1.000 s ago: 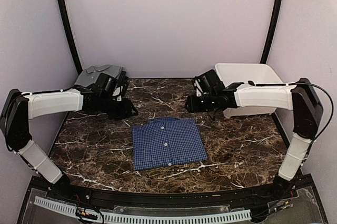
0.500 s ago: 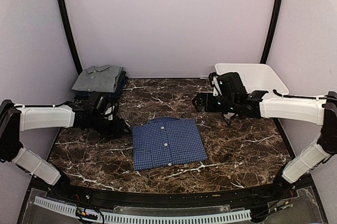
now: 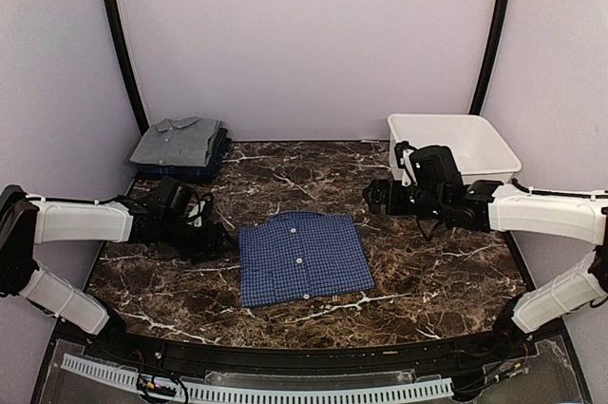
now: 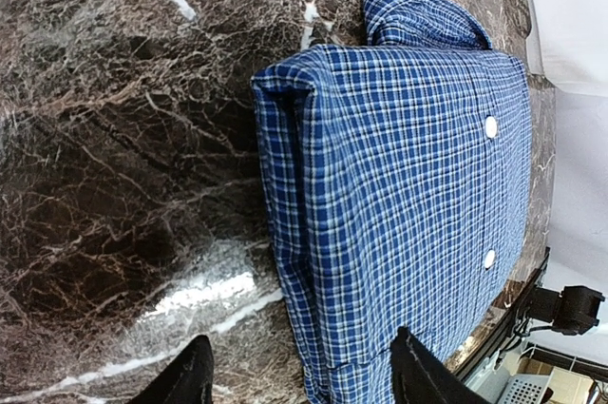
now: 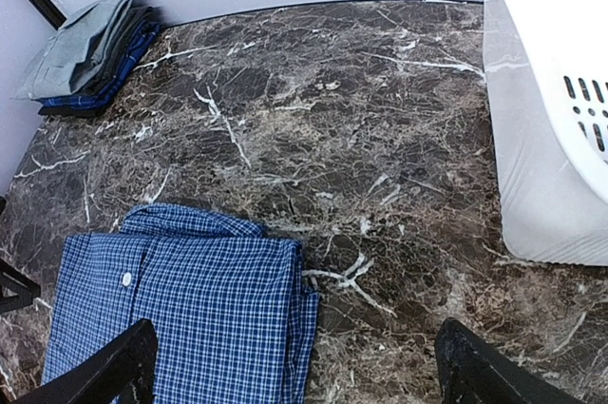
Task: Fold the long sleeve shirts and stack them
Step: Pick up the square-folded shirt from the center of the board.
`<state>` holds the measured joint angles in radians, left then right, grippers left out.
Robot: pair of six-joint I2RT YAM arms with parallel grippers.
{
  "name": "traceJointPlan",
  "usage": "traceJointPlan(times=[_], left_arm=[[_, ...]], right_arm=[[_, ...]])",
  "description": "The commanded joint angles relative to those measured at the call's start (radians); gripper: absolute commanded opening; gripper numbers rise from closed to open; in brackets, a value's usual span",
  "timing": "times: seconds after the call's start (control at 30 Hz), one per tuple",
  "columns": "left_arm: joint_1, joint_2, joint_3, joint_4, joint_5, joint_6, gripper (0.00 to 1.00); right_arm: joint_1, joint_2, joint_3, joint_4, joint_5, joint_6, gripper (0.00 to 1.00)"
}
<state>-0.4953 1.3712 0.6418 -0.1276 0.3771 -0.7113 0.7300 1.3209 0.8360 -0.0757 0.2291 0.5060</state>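
A folded blue checked shirt point(image 3: 302, 259) with white buttons lies flat in the middle of the marble table, also seen in the left wrist view point(image 4: 408, 204) and the right wrist view point(image 5: 180, 314). A folded grey shirt point(image 3: 178, 141) tops a pile at the back left corner point(image 5: 81, 48). My left gripper point(image 3: 220, 240) hangs just left of the blue shirt, jaws open and empty point(image 4: 299, 380) over its left edge. My right gripper point(image 3: 372, 197) hovers beyond the shirt's right corner, open wide and empty point(image 5: 290, 366).
A white plastic tub point(image 3: 454, 143) stands at the back right, close behind the right arm point(image 5: 551, 128). The stack under the grey shirt holds darker folded cloth point(image 3: 204, 168). Black frame posts point(image 3: 119, 43) rise at both back corners.
The left arm has drawn back toward the near edge and the right arm has moved out to the right. Both grippers opened wider. The blue shirt has not moved.
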Motion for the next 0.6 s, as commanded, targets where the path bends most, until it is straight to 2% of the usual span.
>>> traceJointPlan(times=[0.0,0.2,0.37,0.57], left_arm=[[0.002,-0.014,-0.037,0.048,0.031,-0.017,0.62],[-0.043,0.021,-0.055,0.093,0.045,-0.040,0.62],[-0.084,0.056,-0.036,0.066,-0.009,-0.048,0.62],[-0.091,0.072,-0.034,0.026,-0.094,-0.078,0.59]], right_arm=[[-0.006,-0.026,-0.031,0.071,-0.057,-0.016,0.98],[-0.003,0.035,-0.013,0.026,-0.157,-0.036,0.94],[-0.001,0.063,-0.017,0.025,-0.191,-0.027,0.91],[0.011,0.096,-0.015,0.017,-0.224,-0.032,0.84]])
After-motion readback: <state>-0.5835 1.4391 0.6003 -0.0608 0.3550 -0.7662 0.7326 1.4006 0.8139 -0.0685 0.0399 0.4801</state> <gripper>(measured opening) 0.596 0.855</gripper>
